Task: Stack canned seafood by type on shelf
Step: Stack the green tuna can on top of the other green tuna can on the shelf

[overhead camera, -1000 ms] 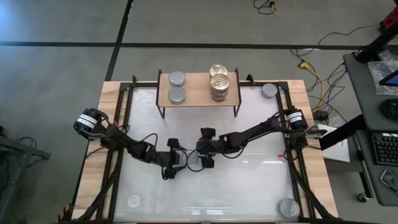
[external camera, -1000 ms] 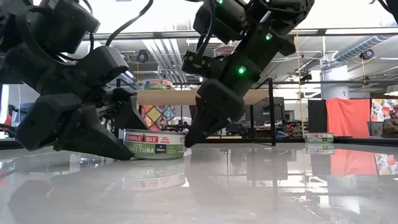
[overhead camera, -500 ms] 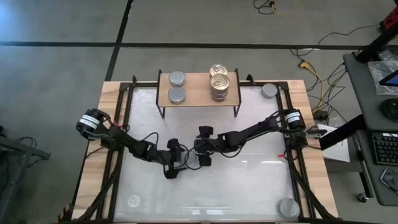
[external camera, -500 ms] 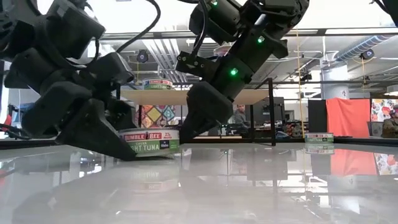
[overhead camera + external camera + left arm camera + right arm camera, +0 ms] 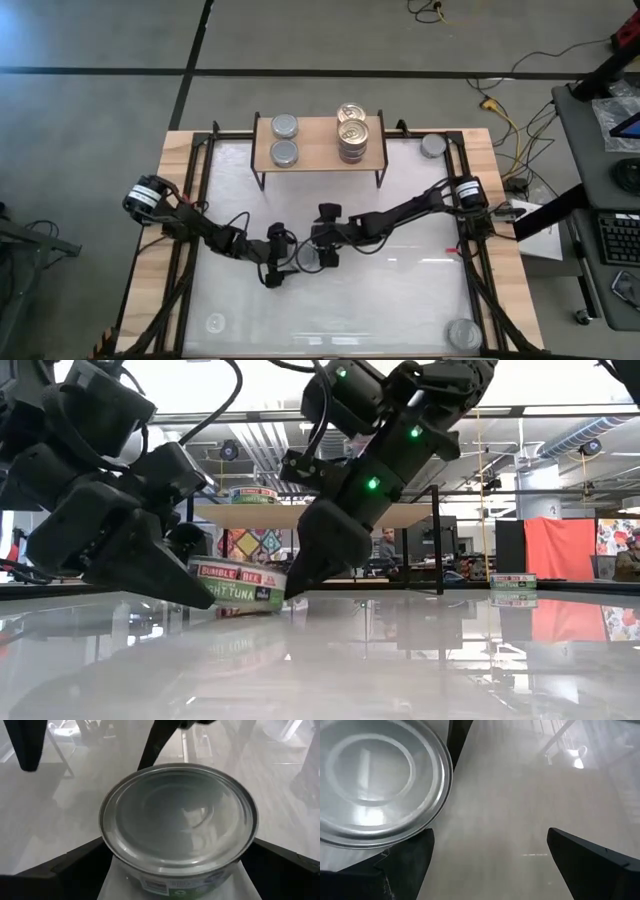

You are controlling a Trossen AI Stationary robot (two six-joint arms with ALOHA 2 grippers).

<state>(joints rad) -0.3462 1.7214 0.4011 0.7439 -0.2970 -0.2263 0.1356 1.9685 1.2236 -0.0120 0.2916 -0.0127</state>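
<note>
- A silver-lidded tuna tin [image 5: 177,820] is seen between the spread fingers of the left gripper [image 5: 283,262], tilted in the low view; whether it is actually gripped cannot be told.
- The right gripper [image 5: 325,252] is held wide open with the tin just beside one finger, apparently steadying it.
- On the shelf [image 5: 318,140], two silver tins [image 5: 285,139] are kept apart from the stacked gold tins [image 5: 351,134].

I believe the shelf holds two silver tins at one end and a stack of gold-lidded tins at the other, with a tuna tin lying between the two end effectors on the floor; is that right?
Not quite: the tuna tin lies on the white tabletop, not the floor, as the high view shows. The shelf does hold two silver tins and a gold-lidded stack, and the tin sits between the left end effector and the right end effector.
</note>
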